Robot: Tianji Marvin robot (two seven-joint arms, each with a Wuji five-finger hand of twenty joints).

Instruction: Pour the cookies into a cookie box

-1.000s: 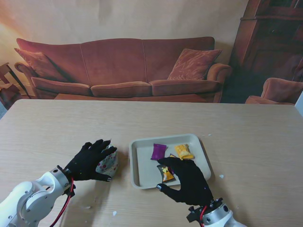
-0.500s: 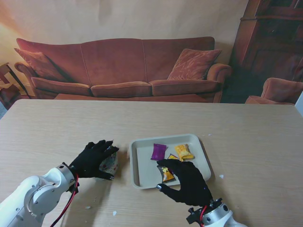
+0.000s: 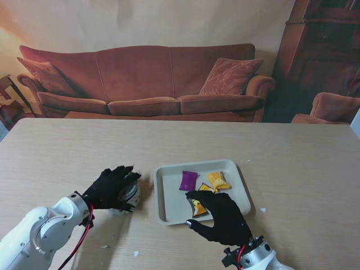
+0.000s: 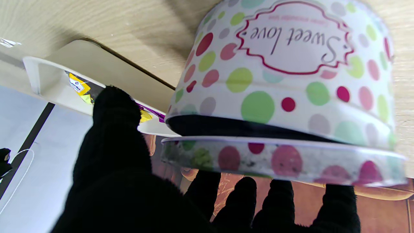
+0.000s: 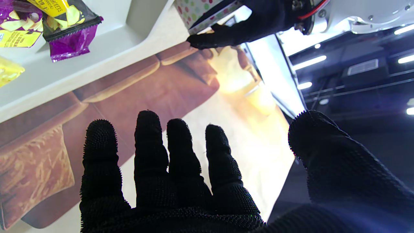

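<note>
A round polka-dot cookie box (image 3: 131,195) marked "Sweet love" (image 4: 291,64) stands on the table left of the tray. My left hand (image 3: 111,187) grips its lid (image 4: 278,158), which sits lifted off the box with a dark gap between them. A beige tray (image 3: 161,198) holds a purple cookie packet (image 3: 188,180), a yellow one (image 3: 218,180) and a dark one (image 3: 198,207). My right hand (image 3: 222,216) hovers open over the tray's near side, its fingers (image 5: 152,155) spread and holding nothing, partly covering the dark packet.
Small white scraps lie on the wooden table (image 3: 292,163) near my arms and right of the tray. Behind the table's far edge stand a red sofa (image 3: 146,81), a dark cabinet (image 3: 323,50) and an armchair (image 3: 334,109).
My left hand has turned over the box and moved slightly to the right, raising the lid. My right hand has barely moved.
</note>
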